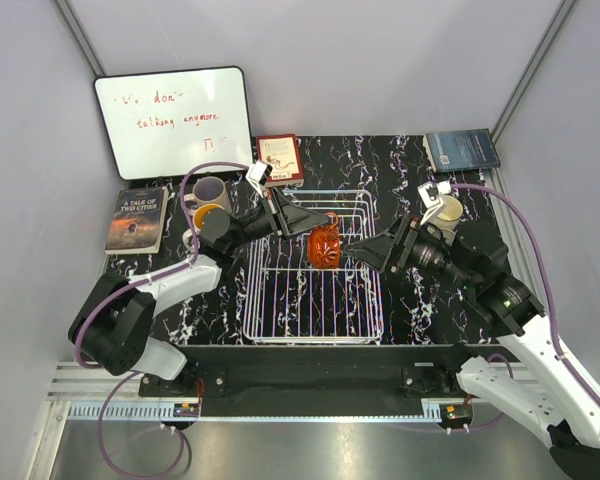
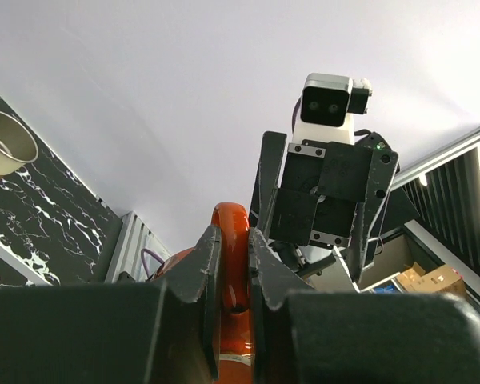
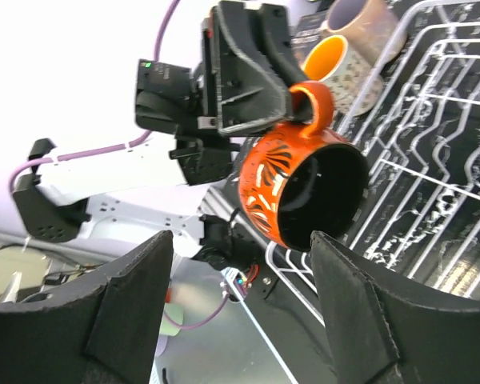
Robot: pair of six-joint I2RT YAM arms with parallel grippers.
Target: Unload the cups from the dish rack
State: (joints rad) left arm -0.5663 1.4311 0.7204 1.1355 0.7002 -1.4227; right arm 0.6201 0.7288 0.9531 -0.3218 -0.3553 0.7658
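Note:
My left gripper (image 1: 315, 221) is shut on the handle of the squat orange-red cup (image 1: 326, 246) and holds it tilted above the white wire dish rack (image 1: 310, 300). In the left wrist view the jaws (image 2: 232, 234) pinch the orange handle (image 2: 230, 218). My right gripper (image 1: 364, 249) is open just right of the cup, its mouth facing it. In the right wrist view the cup (image 3: 300, 192) hangs beyond the open fingers (image 3: 136, 296), apart from them. A pale pink cup (image 1: 210, 189) and a speckled cup (image 1: 208, 216) stand left of the rack. A cream cup (image 1: 447, 210) stands to the right.
A whiteboard (image 1: 175, 120) leans at the back left. Books lie at the left (image 1: 137, 218), behind the rack (image 1: 280, 158) and at the back right (image 1: 461, 149). Grey walls close in both sides.

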